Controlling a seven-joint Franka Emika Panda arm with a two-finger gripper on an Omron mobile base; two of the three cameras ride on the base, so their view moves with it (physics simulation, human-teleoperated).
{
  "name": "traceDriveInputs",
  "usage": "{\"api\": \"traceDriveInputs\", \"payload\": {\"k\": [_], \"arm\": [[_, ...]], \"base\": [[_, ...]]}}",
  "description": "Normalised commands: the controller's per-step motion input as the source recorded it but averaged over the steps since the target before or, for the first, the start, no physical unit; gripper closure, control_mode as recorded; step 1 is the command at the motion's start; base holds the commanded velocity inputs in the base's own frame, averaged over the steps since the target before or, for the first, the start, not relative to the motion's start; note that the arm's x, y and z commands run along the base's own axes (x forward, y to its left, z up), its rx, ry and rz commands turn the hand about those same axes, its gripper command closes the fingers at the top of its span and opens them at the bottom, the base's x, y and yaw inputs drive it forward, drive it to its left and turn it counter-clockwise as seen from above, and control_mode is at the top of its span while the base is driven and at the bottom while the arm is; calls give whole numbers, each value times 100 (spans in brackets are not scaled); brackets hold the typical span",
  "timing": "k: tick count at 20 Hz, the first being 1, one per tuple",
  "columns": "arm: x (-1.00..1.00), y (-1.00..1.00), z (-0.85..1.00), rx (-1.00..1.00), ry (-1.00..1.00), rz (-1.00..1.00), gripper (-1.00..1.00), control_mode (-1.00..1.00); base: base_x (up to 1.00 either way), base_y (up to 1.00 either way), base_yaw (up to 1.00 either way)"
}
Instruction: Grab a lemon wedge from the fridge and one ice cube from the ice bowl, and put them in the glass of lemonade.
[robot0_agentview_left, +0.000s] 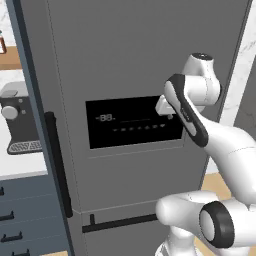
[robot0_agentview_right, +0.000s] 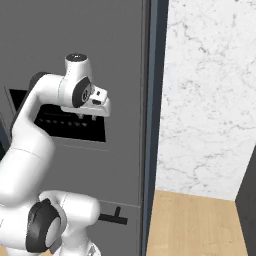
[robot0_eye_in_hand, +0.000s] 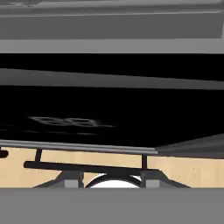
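Observation:
The tall grey fridge (robot0_agentview_left: 125, 50) stands right in front of me with its door closed. Its black display panel (robot0_agentview_left: 135, 122) sits at mid height. My gripper (robot0_agentview_left: 169, 115) hangs close in front of the panel's right end and points down along the door. It is open and holds nothing. From the right, the gripper (robot0_agentview_right: 89, 116) shows against the fridge (robot0_agentview_right: 115, 40) front. In the hand view the display panel (robot0_eye_in_hand: 109, 109) spreads across the middle, with a black bar handle (robot0_eye_in_hand: 87, 167) below it. The lemon wedge, ice bowl and glass of lemonade are out of view.
A long black vertical handle (robot0_agentview_left: 57, 165) runs down the fridge's left edge, and a horizontal one (robot0_agentview_left: 120, 222) lies lower down. A coffee machine (robot0_agentview_left: 17, 120) stands on the counter to the left, above dark blue-grey drawers (robot0_agentview_left: 25, 215). A marble wall (robot0_agentview_right: 210, 100) and wooden floor (robot0_agentview_right: 195, 225) lie to the right.

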Motion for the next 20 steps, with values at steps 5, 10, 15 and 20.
{"api": "traceDriveInputs", "payload": {"k": [5, 10, 15, 20], "arm": [[-61, 0, 0, 1, -4, 0, -100, -100], [-100, 0, 1, 4, -10, 0, -100, -100], [-82, 14, 0, 0, -7, -3, -100, -100], [-36, 0, 0, 0, -5, 0, -100, 100]], "base": [[0, 0, 0], [0, 0, 0], [0, 0, 0], [-11, 5, 0]]}}
